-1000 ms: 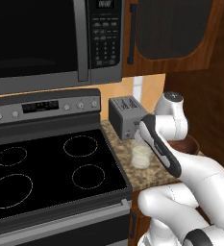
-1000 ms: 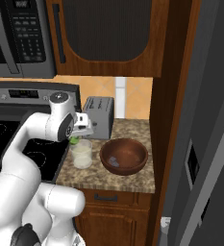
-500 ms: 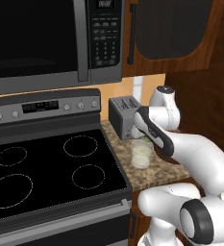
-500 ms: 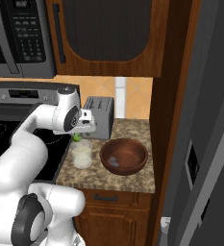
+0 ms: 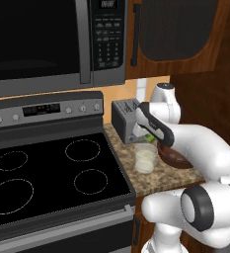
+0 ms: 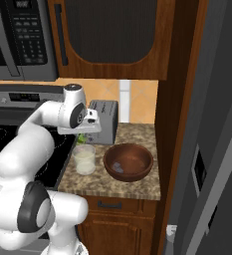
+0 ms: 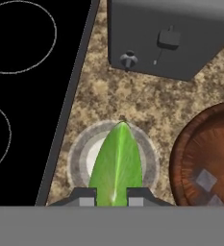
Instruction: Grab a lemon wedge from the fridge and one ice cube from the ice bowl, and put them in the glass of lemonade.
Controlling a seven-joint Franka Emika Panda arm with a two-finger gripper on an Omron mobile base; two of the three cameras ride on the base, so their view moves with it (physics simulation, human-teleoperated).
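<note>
My gripper [image 7: 111, 194] is shut on the lemon wedge [image 7: 116, 166], a green-yellow sliver pointing away from the hand. It hangs right above the glass of lemonade [image 7: 80, 156], whose round rim shows around the wedge. In the right base view the gripper [image 6: 82, 135] is just over the glass of lemonade [image 6: 84, 159], with a bit of the lemon wedge [image 6: 80, 137] under the hand. The dark reddish-brown ice bowl [image 6: 128, 161] stands beside the glass and holds ice cubes [image 7: 205, 179]. The glass of lemonade [image 5: 145, 159] stands in front of the arm.
A grey toaster [image 6: 103, 121] stands close behind the glass on the granite counter [image 6: 137, 184]. The black stove top [image 5: 47, 173] lies to the left, with a microwave [image 5: 52, 39] above. The grey fridge [image 6: 217, 149] rises at the right, past a wooden panel.
The hand, with the wedge in it, has edged a little up and back toward the toaster, above the glass, and the arm's elbow has swung. Glass, bowl and toaster have stayed put.
</note>
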